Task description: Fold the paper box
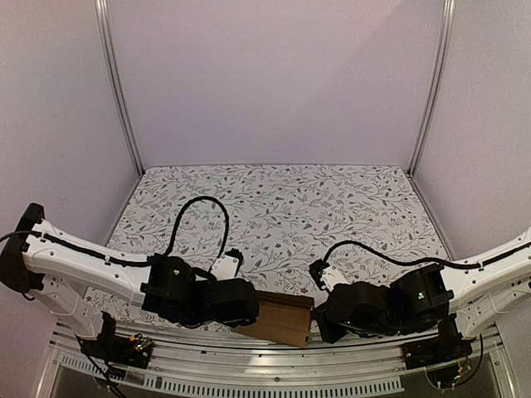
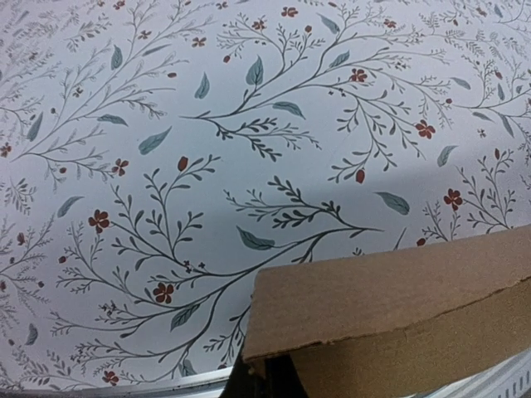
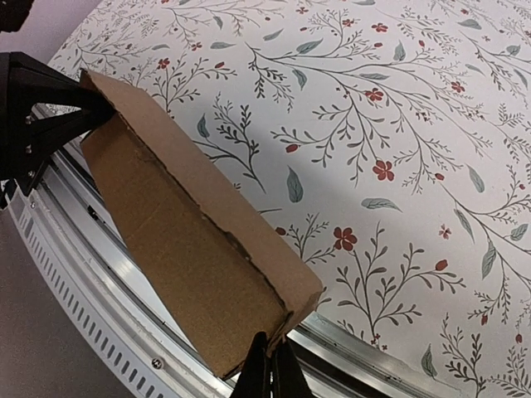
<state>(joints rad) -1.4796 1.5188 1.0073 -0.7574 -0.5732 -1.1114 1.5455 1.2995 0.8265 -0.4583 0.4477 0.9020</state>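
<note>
Floral-print surface (image 1: 282, 207), pale walls all round: paper box (image 1: 278, 319) propped at the near edge, fold looks nearly done.

Box is plain brown cardboard, matte, slim and rectangular, already closed into shape, with one long edge torn-looking and ragged. It sits tilted over the aluminium rail (image 3: 99, 274), between the two arms. Left fingers (image 3: 18, 83) are closed at its left end. Right fingers (image 3: 259, 375) are closed to a point, tips touching its lower right corner. Cannot tell whether either pair pinches a thin flap or only presses. Judgement: squaring-up or end-closing step. Next move calls for tucking any loose end flap, then laying the box flat on the surface. Thin board like this would likely crease if squeezed.
</note>
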